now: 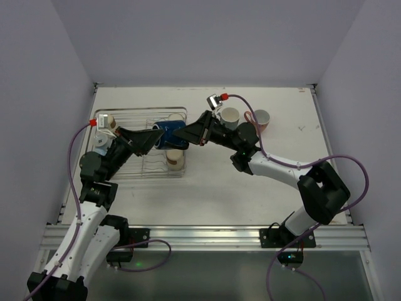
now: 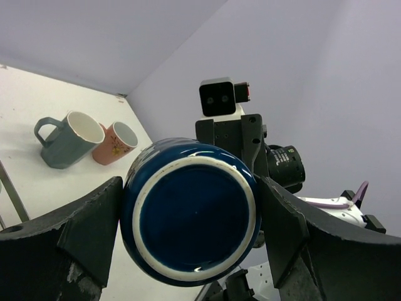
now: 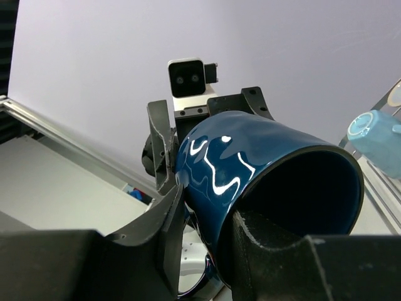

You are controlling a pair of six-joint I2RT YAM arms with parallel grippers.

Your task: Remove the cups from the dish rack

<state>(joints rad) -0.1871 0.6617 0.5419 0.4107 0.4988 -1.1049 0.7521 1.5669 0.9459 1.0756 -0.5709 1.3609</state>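
- Left pincer (image 2: 188, 219) is clamped on the navy mug (image 1: 166, 134); right pincer (image 3: 213, 226) is closing on its rim, one finger inside.
- The mug hangs between both pincers, above the dish rack (image 1: 144, 110).
- Risk: if the left releases first, the thin rim pinch may slip and the mug could tip and fall.

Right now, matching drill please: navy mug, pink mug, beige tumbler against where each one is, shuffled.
Things:
1. navy mug
2. pink mug
3. beige tumbler

Places:
A. in the rack
B. on the table, right of the rack
C. held in the left gripper

Pairs: 1-C, 2-B, 3-A
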